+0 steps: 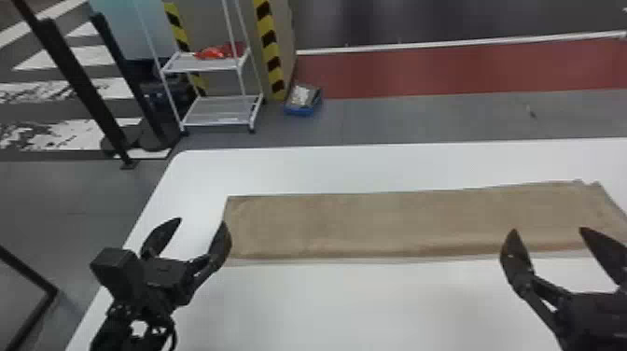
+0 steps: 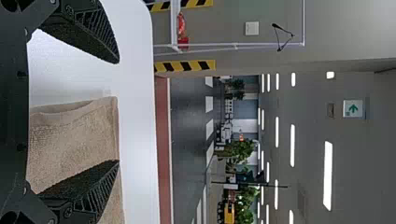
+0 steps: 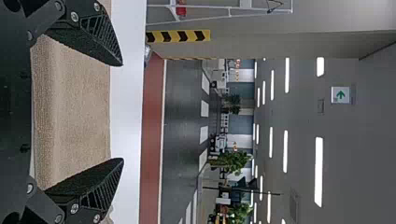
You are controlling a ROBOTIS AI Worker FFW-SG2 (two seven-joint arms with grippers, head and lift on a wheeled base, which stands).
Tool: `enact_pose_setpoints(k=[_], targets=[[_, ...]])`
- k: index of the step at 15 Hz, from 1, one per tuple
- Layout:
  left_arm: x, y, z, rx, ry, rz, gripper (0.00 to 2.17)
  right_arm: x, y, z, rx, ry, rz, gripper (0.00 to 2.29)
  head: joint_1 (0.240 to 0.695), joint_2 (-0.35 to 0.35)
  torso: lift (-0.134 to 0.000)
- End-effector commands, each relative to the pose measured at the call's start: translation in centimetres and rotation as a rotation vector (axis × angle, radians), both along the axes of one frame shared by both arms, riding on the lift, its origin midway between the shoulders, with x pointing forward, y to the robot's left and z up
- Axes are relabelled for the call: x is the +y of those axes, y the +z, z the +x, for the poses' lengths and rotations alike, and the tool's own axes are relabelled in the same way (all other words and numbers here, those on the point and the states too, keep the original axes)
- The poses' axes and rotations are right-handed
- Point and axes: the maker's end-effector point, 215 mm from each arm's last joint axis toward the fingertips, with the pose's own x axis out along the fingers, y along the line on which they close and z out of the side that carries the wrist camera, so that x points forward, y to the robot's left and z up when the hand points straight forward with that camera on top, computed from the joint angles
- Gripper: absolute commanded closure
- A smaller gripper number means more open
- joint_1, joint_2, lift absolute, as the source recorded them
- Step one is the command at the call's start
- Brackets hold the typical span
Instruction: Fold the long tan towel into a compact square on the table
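White desk | we see tan towel parallel to far edge | our left tool, near left edge, spread | right tool spread

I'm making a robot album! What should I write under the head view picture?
Left gripper and right gripper, both open, near the long tan towel on a white table.

Nubbly, matt cloth in the tan towel, a smooth, hard-looking white finish on the table
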Motion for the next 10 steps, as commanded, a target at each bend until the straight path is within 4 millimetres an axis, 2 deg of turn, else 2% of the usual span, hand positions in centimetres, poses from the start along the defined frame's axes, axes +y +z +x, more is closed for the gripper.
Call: enact_pose_setpoints(k=[1, 2, 4, 6, 8, 9, 10], targets=[[-0.3, 0.7, 0.9, 0.005, -0.009, -0.003, 0.14, 0.0, -0.1, 0.0, 0.001, -0.003, 0.002, 0.17, 0.695, 0.17, -0.125], [-0.4, 1.0, 1.4, 0.014, -0.014, -0.004, 0.15, 0.0, -0.1, 0.0, 0.001, -0.003, 0.002, 0.17, 0.695, 0.168, -0.125], [-0.6, -0.9, 2.7, 0.133, -0.033, -0.019, 0.15, -0.1, -0.1, -0.1, 0.003, -0.004, 0.0, 0.17, 0.695, 0.159, -0.125], [-0.2, -2.7, 3.0, 0.246, -0.038, -0.042, 0.16, -0.1, -0.2, -0.1, 0.005, -0.004, 0.0, 0.17, 0.695, 0.153, -0.125], [0.1, -2.8, 3.9, 0.291, -0.034, -0.056, 0.17, -0.2, -0.2, -0.1, 0.005, -0.005, -0.001, 0.17, 0.695, 0.154, -0.125], [0.2, -2.2, 4.5, 0.283, -0.033, -0.055, 0.18, -0.1, -0.2, -0.1, 0.005, -0.004, 0.0, 0.17, 0.695, 0.155, -0.125], [0.5, -3.0, 4.6, 0.33, -0.03, -0.061, 0.2, -0.2, -0.2, -0.1, 0.005, -0.005, -0.001, 0.17, 0.695, 0.157, -0.125]])
